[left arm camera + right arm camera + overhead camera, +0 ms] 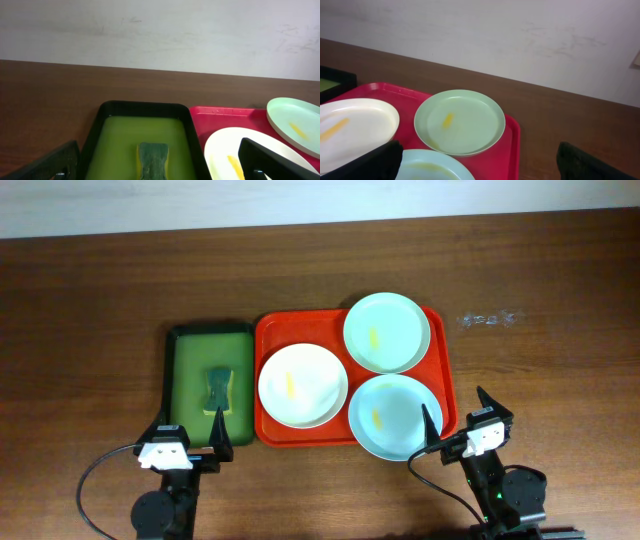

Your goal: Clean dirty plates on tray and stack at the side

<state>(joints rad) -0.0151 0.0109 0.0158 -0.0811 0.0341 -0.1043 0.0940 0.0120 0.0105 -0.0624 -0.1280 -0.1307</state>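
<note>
While my left jaws and right jaws hang spread wide and empty over the near edge of the tabletop [90, 300], red tray [266, 330] carrying three yellow-smeared plates, white plate [303, 385] at left, far mint plate [387, 332] at right, near mint plate [395, 417] by my right jaws, green tray [178, 380] with sponge [217, 387] just beside its left.

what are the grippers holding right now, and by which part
Nothing. The left gripper and right gripper are both open and empty.

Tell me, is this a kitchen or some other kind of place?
Probably a robot practice lab, not a kitchen: a wooden table by a plain wall, a left gripper and right gripper waiting open, and smeared plates on a red tray.
</note>
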